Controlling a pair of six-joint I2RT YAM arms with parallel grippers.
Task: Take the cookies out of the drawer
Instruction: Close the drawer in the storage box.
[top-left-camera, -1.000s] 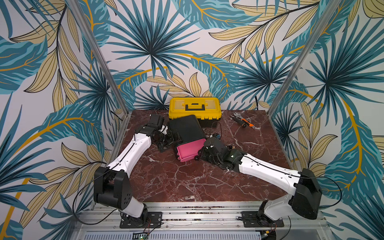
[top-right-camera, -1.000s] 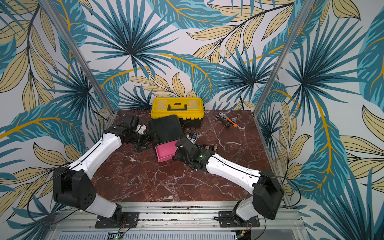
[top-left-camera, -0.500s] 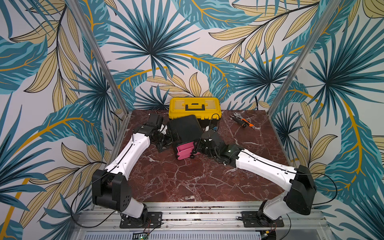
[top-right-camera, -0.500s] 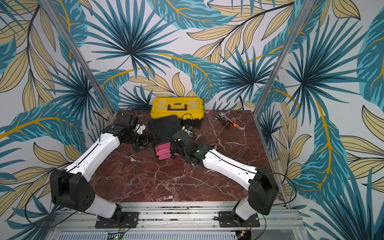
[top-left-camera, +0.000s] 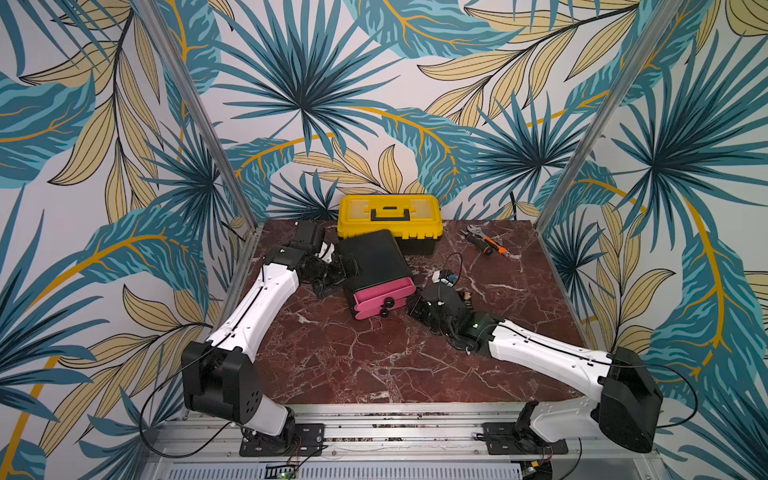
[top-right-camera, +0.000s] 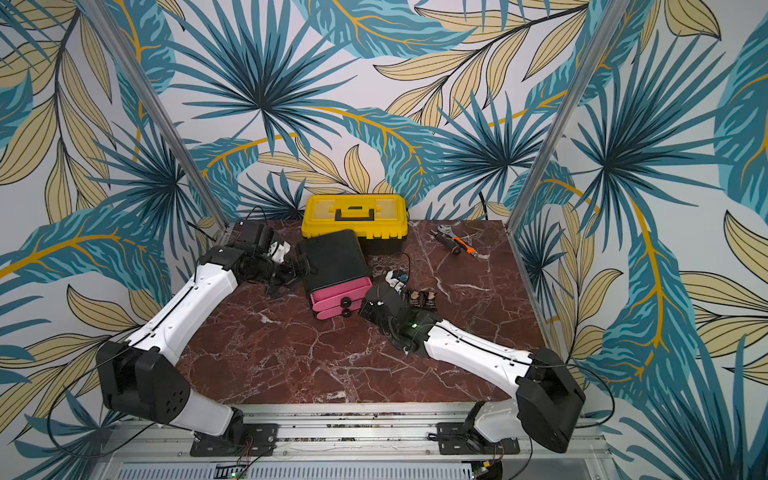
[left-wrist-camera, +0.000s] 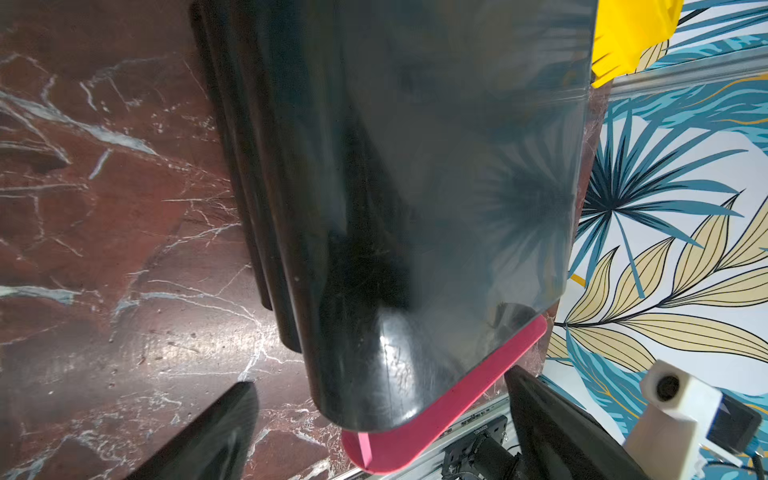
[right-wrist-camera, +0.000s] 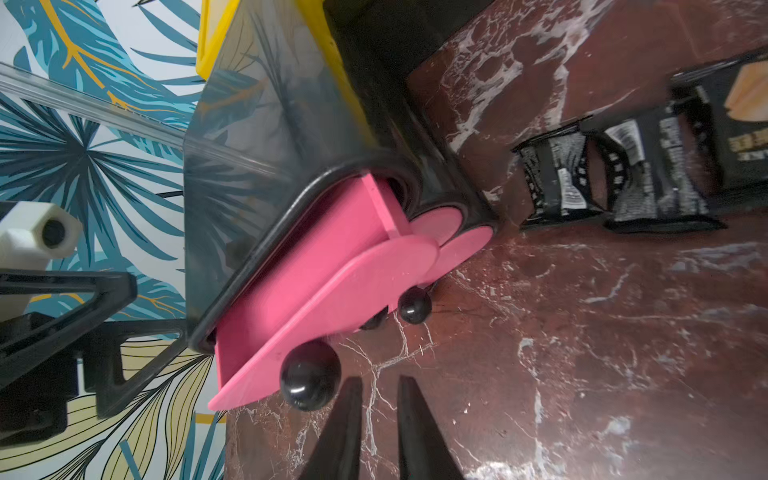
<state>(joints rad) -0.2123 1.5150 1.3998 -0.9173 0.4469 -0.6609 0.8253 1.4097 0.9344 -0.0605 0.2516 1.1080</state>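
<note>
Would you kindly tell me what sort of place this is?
Most likely a robot test booth, not a home: a left arm and right arm bolted to an aluminium rail, leaf-print wall panels, and a marble-look tabletop.

- Walls (top-left-camera: 374, 83) on three sides carry wallpaper of large teal and tan palm leaves on a pale ground.
- Two slanting aluminium posts (top-left-camera: 199, 116) stand at the back corners.
- The bench (top-left-camera: 374, 365) has a glossy red-brown marble top veined white, catching soft light.
- An aluminium rail (top-left-camera: 395, 419) runs along its front edge.
</note>
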